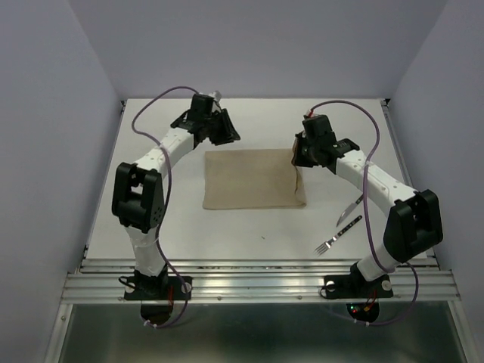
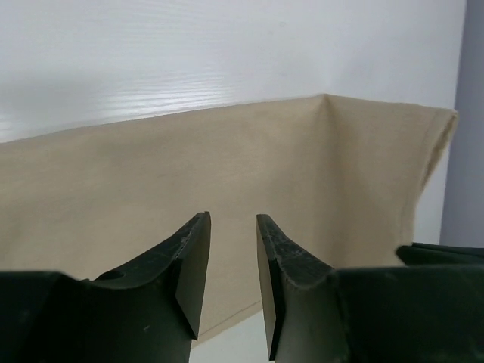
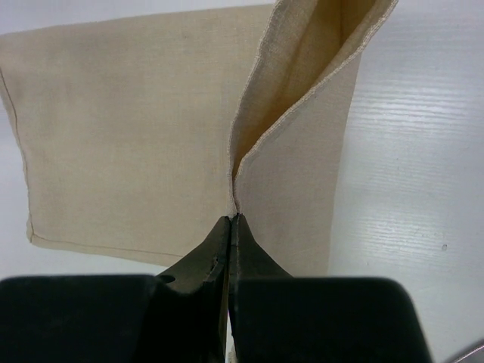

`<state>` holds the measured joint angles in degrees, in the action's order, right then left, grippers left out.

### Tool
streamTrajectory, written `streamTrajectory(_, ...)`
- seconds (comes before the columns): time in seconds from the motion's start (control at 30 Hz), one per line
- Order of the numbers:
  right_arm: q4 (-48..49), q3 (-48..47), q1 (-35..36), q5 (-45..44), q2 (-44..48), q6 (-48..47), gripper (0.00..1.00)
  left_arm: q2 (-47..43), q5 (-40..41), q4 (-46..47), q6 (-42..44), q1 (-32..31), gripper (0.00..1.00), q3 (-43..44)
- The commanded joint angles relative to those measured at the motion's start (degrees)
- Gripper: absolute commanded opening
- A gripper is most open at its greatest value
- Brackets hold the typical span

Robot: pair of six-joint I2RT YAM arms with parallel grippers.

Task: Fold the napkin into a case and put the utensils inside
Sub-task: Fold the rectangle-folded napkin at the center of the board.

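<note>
On the table (image 1: 151, 227), right pincer (image 3: 231, 221) pinching the napkin (image 1: 253, 180) edge, flap lifted, left pincer (image 2: 233, 221) spread near its far corner, fork (image 1: 327, 243) and knife (image 1: 349, 209) alongside.

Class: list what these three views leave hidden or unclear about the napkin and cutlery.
Top view: the napkin at its far right corner, under the right arm.
Top view: the knife, too small to show detail.
Left wrist view: the napkin's near edge, behind the jaws; the fork and knife, outside the frame.
</note>
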<state>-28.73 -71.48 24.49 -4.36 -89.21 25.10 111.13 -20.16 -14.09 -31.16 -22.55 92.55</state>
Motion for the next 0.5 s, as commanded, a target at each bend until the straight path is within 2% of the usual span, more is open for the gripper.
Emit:
streamTrajectory(0.0,1.31,-4.36,1.08,2.15,-1.58,-1.81,0.01,-7.66,5.39,-1.99,2.24,7.59,0.42,-13.78)
streamTrajectory(0.17,2.27,-5.94,2.4,3.66,-3.95,-2.78,0.01,-11.81,10.14,-2.52,3.03,11.64,0.42,-22.84)
streamTrajectory(0.47,2.01,-12.71,8.55,3.83,-9.49,-3.13,0.01,-10.94,9.53,1.87,3.03,11.65,0.39,-32.52)
